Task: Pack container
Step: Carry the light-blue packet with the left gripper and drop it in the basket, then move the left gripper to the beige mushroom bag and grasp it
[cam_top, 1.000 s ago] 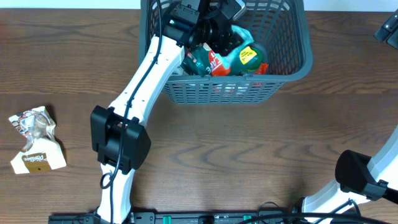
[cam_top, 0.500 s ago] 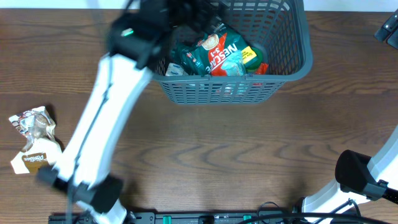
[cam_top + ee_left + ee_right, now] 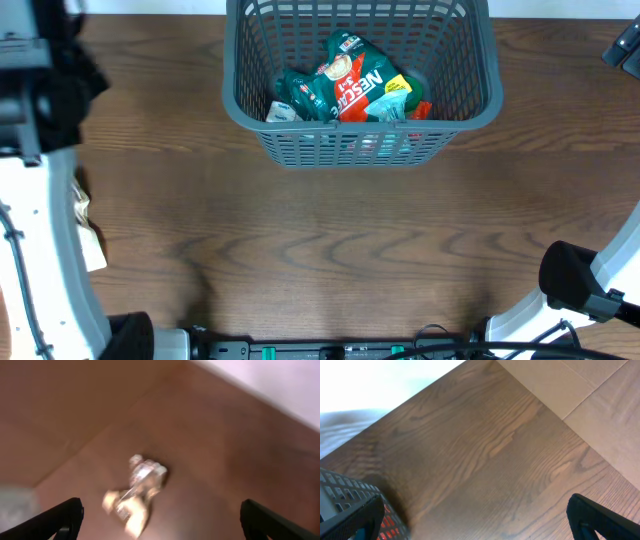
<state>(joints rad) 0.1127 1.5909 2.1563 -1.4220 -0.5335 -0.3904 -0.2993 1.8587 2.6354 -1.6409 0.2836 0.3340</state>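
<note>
The container, a dark grey slotted basket (image 3: pixel 352 148), stands at the back centre of the table. It holds several grocery packets, with a green and red packet (image 3: pixel 352 84) on top. A beige and white packet (image 3: pixel 135 494) lies on the table at the far left; in the overhead view only its edge (image 3: pixel 90 238) shows beside my left arm. My left gripper (image 3: pixel 160 521) is open and empty, high above that packet; the view is blurred. My right gripper (image 3: pixel 475 521) is open and empty over bare table right of the basket, whose corner (image 3: pixel 342 496) shows at the lower left.
The table is dark brown wood. My left arm (image 3: pixel 40 200) covers the far-left side. My right arm's base (image 3: pixel 580 285) stands at the front right, and its head (image 3: pixel 622 45) is at the back right corner. The floor shows beyond the table edge in both wrist views.
My left arm has swung out of the basket to the far left and now hangs above the beige packet. The green and red packet stays in the basket. The right arm has not moved.
</note>
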